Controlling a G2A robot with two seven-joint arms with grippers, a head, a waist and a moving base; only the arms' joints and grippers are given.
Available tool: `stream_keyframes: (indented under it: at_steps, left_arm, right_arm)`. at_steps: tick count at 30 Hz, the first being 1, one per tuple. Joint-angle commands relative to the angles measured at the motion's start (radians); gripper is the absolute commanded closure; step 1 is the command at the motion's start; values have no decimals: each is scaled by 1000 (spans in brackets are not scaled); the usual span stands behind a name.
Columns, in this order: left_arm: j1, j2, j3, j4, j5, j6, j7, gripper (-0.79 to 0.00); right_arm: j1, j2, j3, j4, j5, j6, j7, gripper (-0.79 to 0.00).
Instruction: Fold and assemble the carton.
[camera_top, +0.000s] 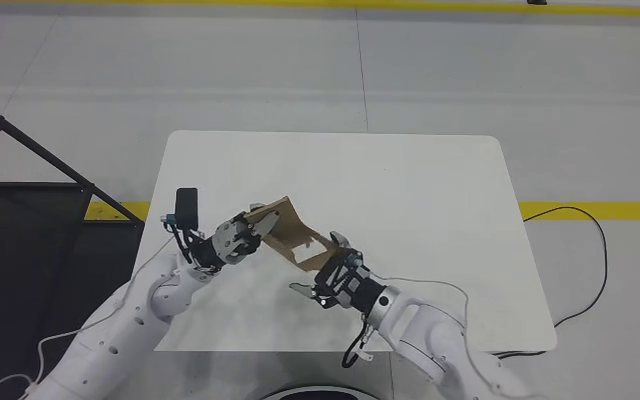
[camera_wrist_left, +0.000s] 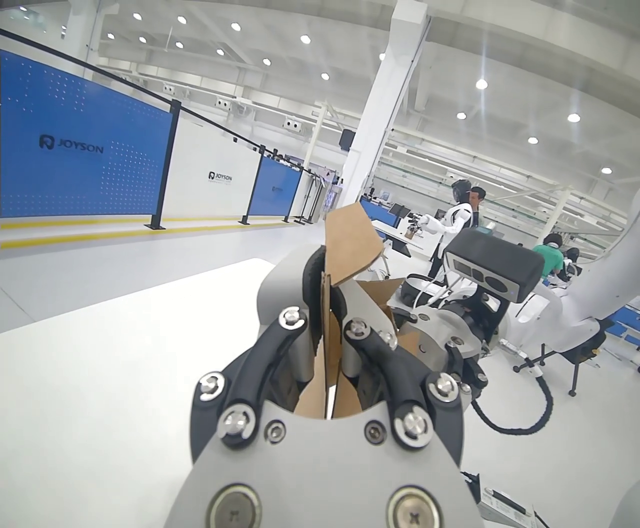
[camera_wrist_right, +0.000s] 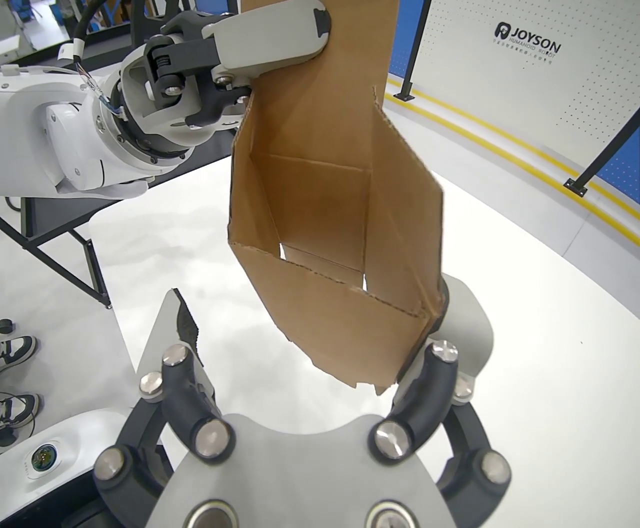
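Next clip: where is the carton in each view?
Top view: carton over the table, between left hand and right hand.
Left wrist view: carton edge-on, clamped in the left hand.
Right wrist view: carton opened out, beyond the right hand.
Shared landmark: left hand clamping a flap.

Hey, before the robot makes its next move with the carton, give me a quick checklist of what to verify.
1. Left gripper shut on carton panel: ok.
2. Right gripper closed on carton: not ok; open, one finger beside the lower corner.
3. Carton walls spread into a sleeve: ok.
4. End flaps folded shut: not ok; table shows through the sleeve from above.
5. Carton held above table: ok.
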Motion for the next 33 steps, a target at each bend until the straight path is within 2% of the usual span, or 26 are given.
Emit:
stream_keyframes:
  at_steps: [1, 10, 13, 17, 20, 23, 28, 33]
  left_arm:
    - [0, -4, -3, -1, 1, -2, -5, 0]
    - [3, -21, -19, -1, 10, -25, -24, 0]
    - [2, -24, -32, 5, 31, -65, -21, 0]
    - [-5, -26, -46, 9, 85, -156, -7, 0]
    - [-10, -27, -37, 4, 128, -156, 21, 0]
    - [-19, -24, -17, 4, 159, -156, 62, 0]
    - [-40, -14, 23, 15, 205, -156, 116, 0]
    - [-62, -3, 58, 31, 225, -156, 161, 0]
  right_arm:
    - [3, -4, -5, 3, -2, -5, -2, -785]
    - [11, -14, -11, 3, -35, -38, 22, -785]
    - [1, -11, 10, -3, -48, -69, 18, -785]
    - [-26, 5, 72, -11, -32, -177, -2, -785]
    - [-49, 18, 128, -10, 4, -279, -19, -785]
    - [-71, 27, 173, -16, 29, -333, -32, -785]
    - [-97, 29, 184, -35, 7, -317, -30, -785]
    - [-85, 26, 172, -22, 18, -361, -37, -785]
